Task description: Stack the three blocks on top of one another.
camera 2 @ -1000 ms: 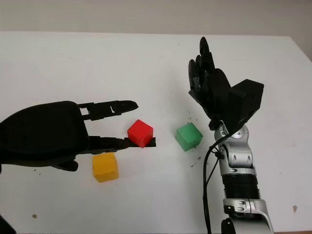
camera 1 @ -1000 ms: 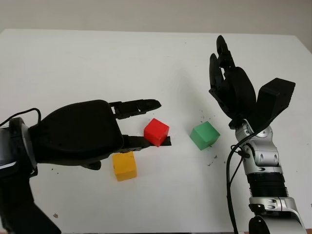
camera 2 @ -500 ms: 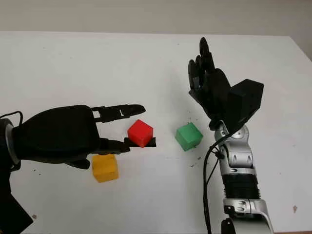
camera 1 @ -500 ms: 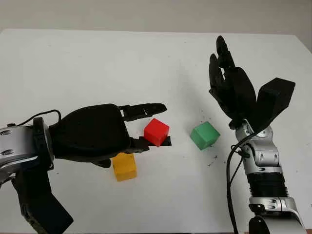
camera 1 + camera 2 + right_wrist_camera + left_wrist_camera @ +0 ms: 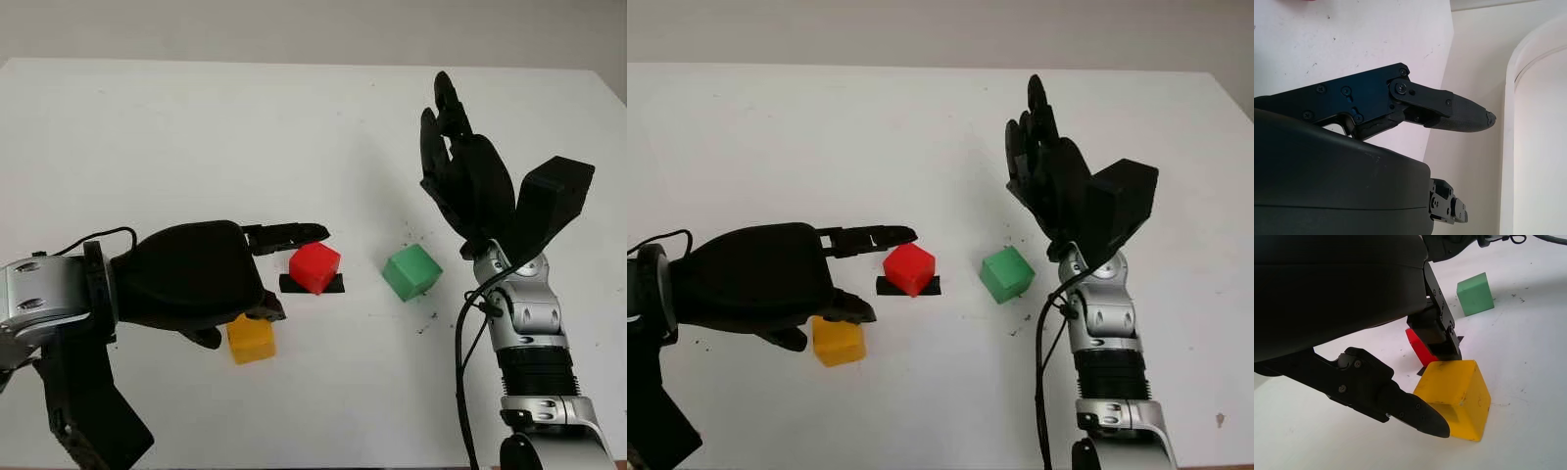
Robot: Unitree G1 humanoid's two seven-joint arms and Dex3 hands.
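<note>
Three blocks are lying unstacked on the white tabletop. The red block is sitting on a small black marker strip near the middle. The green block is lying to its right, apart from it. The yellow block is lying nearer the robot, to the left of the red one and apart from it.

The left robot hand is hovering low over the yellow block, partly covering it from above. One finger is reaching toward the red block, its tip just above that block's top. In the left wrist view, a lower finger is lying along the near side of the yellow block, while the red block is showing just behind it; this robot hand is released, grasping nothing.

The right robot hand is raised above the tabletop, beyond and to the right of the green block, released and holding nothing.
</note>
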